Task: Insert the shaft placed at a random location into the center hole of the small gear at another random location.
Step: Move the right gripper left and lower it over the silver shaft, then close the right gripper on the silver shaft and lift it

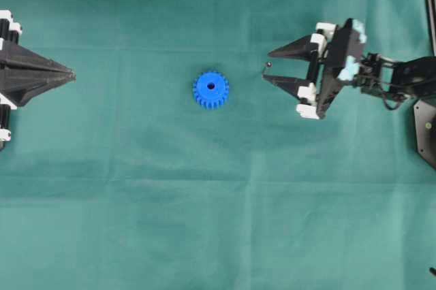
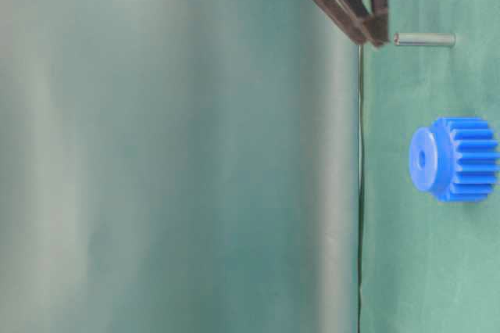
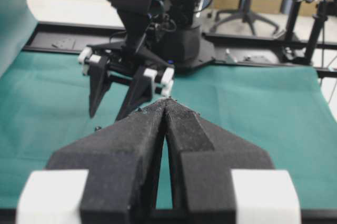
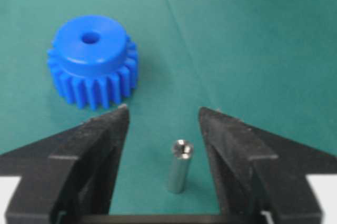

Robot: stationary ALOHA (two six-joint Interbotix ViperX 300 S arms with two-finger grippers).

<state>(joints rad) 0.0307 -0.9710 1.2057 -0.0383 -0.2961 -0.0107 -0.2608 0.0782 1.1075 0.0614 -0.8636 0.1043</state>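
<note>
Looking from the gear (image 1: 210, 90), I see the shaft (image 4: 180, 165) standing up on end, off to the side where my right gripper (image 4: 163, 116) is. Its jaws are wide open, holding nothing, with the shaft between them. My left gripper (image 3: 166, 109) is closed, empty, far away.

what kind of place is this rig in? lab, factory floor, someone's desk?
Most likely a robotics lab. Two black robot grippers, left and right, work over a green cloth-covered table. Past its far edge, the left wrist view shows an office chair and a camera stand.
</note>
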